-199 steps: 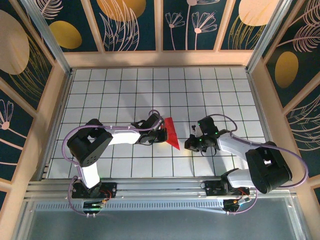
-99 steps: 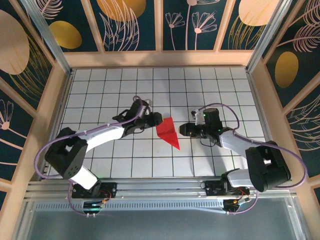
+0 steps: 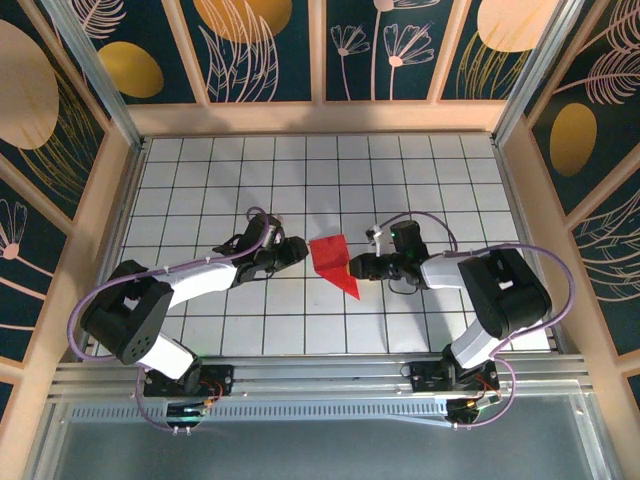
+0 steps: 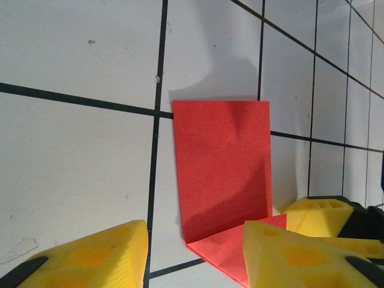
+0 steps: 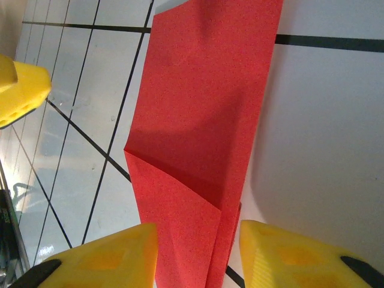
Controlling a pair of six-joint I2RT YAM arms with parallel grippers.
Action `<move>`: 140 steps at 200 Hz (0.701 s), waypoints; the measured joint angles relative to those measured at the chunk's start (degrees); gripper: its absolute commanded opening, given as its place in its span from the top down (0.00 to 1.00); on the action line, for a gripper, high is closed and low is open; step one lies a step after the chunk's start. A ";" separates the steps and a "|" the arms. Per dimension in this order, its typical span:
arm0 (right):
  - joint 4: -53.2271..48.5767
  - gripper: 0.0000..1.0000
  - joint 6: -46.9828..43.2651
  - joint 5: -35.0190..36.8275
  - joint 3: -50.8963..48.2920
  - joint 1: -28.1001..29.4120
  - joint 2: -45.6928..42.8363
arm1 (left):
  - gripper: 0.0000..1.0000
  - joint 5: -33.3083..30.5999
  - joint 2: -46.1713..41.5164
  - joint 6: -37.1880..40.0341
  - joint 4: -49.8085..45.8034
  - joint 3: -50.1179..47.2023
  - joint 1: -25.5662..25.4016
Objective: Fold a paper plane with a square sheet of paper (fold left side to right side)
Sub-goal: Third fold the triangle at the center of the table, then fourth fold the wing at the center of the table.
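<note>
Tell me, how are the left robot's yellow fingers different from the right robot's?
The left fingers sit left of the red paper, the right fingers on its right. The left fingers are by its wide, square-cut end; the right fingers have its folded, narrowing part between them. Both pairs are yellow and open.

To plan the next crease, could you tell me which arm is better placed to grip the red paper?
Probably the right: the right gripper is open with the red paper between its fingers; the left gripper sits just short.
</note>
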 measured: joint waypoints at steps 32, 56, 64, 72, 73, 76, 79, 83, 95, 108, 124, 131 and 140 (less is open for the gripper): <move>0.66 0.66 0.07 -0.22 0.00 0.26 0.02 | 0.54 0.00 0.00 -0.15 0.13 0.00 0.00; 0.76 0.71 0.15 -0.20 0.07 0.26 0.02 | 0.54 0.00 0.04 -0.15 0.13 -0.02 0.00; 0.76 0.73 0.15 -0.20 0.09 0.26 0.02 | 0.54 0.00 0.11 -0.15 0.13 -0.02 0.02; 0.70 0.76 0.26 -0.20 0.13 0.26 0.00 | 0.53 0.00 0.20 -0.15 0.17 -0.02 0.02; 0.68 0.76 0.24 -0.20 0.13 0.26 0.00 | 0.53 0.00 0.20 -0.15 0.17 -0.02 0.00; 0.63 0.78 0.13 -0.20 0.17 0.26 0.00 | 0.53 0.02 0.28 -0.15 0.22 -0.02 0.02; 0.57 0.79 0.26 -0.17 0.22 0.26 0.00 | 0.53 0.02 0.35 -0.17 0.26 -0.02 0.02; 0.52 0.82 0.04 -0.20 0.31 0.26 -0.02 | 0.53 0.04 0.48 -0.17 0.35 -0.02 0.02; 0.37 0.90 0.22 -0.17 0.52 0.26 -0.07 | 0.53 0.22 0.98 -0.22 0.63 -0.02 0.02; 0.04 0.97 0.26 -0.17 0.74 0.26 -0.20 | 0.52 0.48 1.40 -0.37 1.11 -0.11 0.02; -0.35 1.00 0.17 -0.15 0.83 0.26 -0.68 | 0.50 1.09 1.81 -0.42 1.95 -0.13 0.02; -0.57 1.00 0.07 0.00 0.83 0.26 -1.05 | 0.49 1.49 1.95 -0.55 2.43 -0.13 0.07; -0.76 1.00 0.00 0.02 0.83 0.26 -1.60 | 0.48 1.77 2.14 -0.83 3.10 -0.13 0.13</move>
